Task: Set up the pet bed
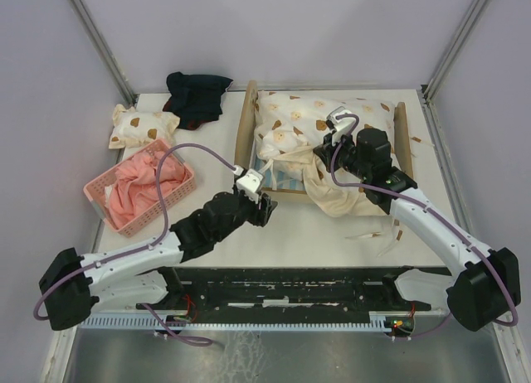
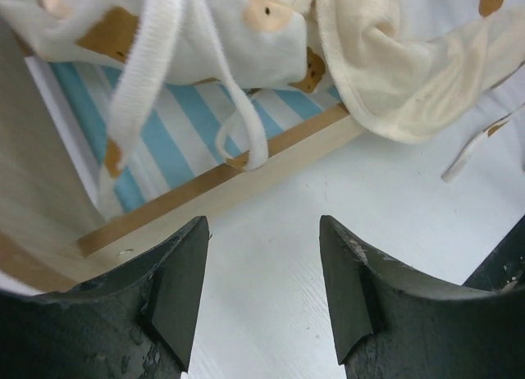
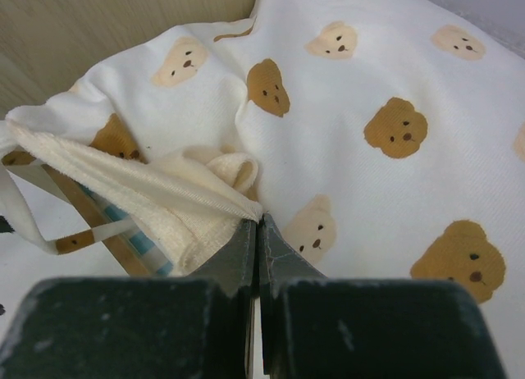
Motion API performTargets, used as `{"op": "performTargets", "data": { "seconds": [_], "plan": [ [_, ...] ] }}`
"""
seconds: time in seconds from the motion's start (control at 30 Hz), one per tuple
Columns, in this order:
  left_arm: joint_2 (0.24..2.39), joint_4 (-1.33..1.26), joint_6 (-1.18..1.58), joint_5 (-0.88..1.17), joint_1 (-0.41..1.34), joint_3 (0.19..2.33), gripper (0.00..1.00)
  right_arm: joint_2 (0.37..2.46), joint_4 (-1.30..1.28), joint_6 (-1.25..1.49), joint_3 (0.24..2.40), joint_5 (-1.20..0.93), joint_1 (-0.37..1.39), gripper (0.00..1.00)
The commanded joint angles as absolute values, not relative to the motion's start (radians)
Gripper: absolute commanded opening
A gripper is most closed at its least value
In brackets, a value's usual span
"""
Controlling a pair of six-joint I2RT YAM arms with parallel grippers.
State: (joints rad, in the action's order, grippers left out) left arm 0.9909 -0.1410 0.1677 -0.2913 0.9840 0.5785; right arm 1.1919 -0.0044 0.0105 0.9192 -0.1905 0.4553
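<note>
The pet bed (image 1: 246, 118) stands at the table's back centre, a light plywood frame with its headboard on the left and low footboard on the right. Its blue-and-white striped mattress (image 1: 278, 176) (image 2: 176, 121) shows at the front. A cream bear-print quilt (image 1: 303, 122) (image 3: 385, 84) lies bunched over it and spills over the front rail (image 2: 221, 186). My right gripper (image 1: 322, 149) (image 3: 259, 221) is shut on the quilt's hemmed edge above the bed. My left gripper (image 1: 267, 207) (image 2: 262, 231) is open and empty over the bare table, just in front of the front rail.
A pink plastic basket (image 1: 178, 192) holding pink cloth sits at the left. A bear-print pillow (image 1: 141, 126) and a dark cloth (image 1: 197, 97) lie at the back left. Loose quilt ties (image 1: 386, 234) trail on the table at the front right.
</note>
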Motion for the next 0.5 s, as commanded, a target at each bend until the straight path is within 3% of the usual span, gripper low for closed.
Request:
{"op": "performTargets", "data": {
  "seconds": [0.0,0.3,0.47],
  "plan": [
    [1.066,-0.371,0.187,-0.231,0.996,0.571,0.64,1.161,0.012,0.008,0.948,-0.192,0.448,0.02],
    [1.247,-0.5,0.088,-0.445,0.997,0.618,0.6,1.15,-0.003,0.005,0.958,-0.186,0.448,0.02],
    [1.267,-0.541,0.063,-0.475,0.997,0.612,0.49,1.144,-0.009,-0.003,0.957,-0.187,0.448,0.02]
  ]
}}
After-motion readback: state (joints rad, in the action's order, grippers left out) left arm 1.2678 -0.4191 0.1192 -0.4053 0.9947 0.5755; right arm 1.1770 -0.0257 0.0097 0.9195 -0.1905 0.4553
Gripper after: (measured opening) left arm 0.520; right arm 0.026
